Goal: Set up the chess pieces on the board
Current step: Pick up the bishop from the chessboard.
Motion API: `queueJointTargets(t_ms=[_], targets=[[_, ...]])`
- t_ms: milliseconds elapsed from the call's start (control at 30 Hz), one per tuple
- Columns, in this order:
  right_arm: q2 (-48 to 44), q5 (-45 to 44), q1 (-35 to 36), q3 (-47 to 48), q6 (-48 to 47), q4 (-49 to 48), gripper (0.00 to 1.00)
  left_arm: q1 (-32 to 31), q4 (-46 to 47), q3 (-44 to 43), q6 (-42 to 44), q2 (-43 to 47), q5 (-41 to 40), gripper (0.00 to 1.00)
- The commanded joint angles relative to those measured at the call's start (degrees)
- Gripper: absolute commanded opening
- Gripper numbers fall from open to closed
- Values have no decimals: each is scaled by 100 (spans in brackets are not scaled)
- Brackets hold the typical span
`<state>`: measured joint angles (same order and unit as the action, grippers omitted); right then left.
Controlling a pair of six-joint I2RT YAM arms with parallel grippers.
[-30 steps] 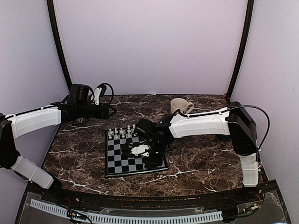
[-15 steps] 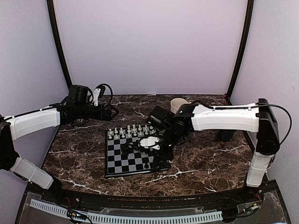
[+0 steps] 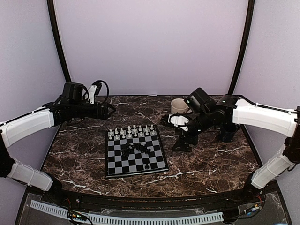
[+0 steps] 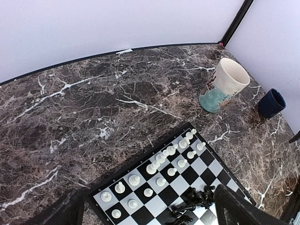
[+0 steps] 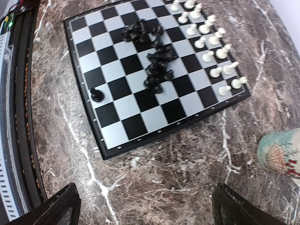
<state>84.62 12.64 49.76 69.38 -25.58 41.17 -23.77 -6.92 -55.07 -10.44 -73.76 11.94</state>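
Both hands are spread wide and hold nothing. The right hand hangs over the dark marble desk, just off the right edge of the small black-and-grey checked chessboard, with a cream mug close behind it. The left hand hovers beyond the board's far left corner. White chess pieces line the far rows. Black chess pieces lie heaped mid-board, and a lone black piece sits near the front edge.
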Motion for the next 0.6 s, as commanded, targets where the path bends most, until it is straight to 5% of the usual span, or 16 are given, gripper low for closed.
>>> queueJointTargets(t_ms=[0,100,167,333,433,567], targets=[[-374,-665,-281,-99,456,-895,98,17,-321,-304,211,171,-585,99],[-189,-2122,-437,-212,471,-1313,98,18,-456,-493,-139,77,-2029,99],[-30,-2333,-717,-282,547,-1551,98,20,-571,-524,-150,-215,-2619,99],[-178,-146,-1677,-496,1100,-1653,98,39,382,-254,560,-864,-1755,90],[-266,898,-1958,-611,996,-1403,98,-161,1020,29,755,-509,-1153,99],[-629,1076,-2024,-768,634,-1241,97,-662,-48,-728,936,-671,-1025,99]])
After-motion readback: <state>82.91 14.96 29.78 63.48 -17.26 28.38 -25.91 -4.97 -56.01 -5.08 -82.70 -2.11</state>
